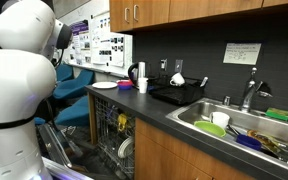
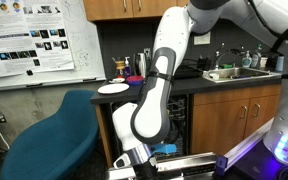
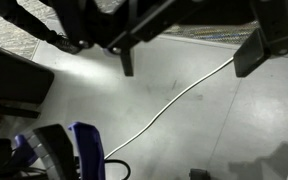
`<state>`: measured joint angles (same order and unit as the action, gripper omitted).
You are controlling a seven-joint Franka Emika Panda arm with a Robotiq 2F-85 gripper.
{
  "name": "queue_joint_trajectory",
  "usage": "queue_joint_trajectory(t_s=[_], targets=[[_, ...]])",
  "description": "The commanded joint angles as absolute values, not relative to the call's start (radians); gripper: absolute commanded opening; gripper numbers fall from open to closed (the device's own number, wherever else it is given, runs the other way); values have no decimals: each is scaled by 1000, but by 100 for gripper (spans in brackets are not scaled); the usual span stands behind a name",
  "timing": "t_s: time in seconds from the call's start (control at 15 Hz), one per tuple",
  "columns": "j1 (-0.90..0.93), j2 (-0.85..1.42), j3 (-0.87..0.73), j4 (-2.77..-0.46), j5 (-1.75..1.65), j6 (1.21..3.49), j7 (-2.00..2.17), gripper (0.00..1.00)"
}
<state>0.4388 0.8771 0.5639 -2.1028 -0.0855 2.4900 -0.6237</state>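
Wrist view: the end effector (image 3: pixel 192 50) hangs over the grey floor (image 3: pixel 239 130) with its fingers (image 3: pixel 127 62) spread fully apart and nothing between them. A white cable (image 3: pixel 184 95) lies on the floor beneath the gap, running diagonally. In an exterior view the arm (image 2: pixel 156 90) bends down before the open dishwasher (image 2: pixel 181 115), near a blue chair (image 2: pixel 49 135); a white plate (image 2: pixel 112 88) rests at the tabletop's (image 2: pixel 199 81) end edge.
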Motion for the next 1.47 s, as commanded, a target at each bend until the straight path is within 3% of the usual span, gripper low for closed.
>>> queue_joint_trajectory(t_s=[0.0, 1.4], targets=[[450, 908, 543, -2082, -131, 2519, -591, 100], [508, 906, 424, -2084, -372, 2727, -484, 100]])
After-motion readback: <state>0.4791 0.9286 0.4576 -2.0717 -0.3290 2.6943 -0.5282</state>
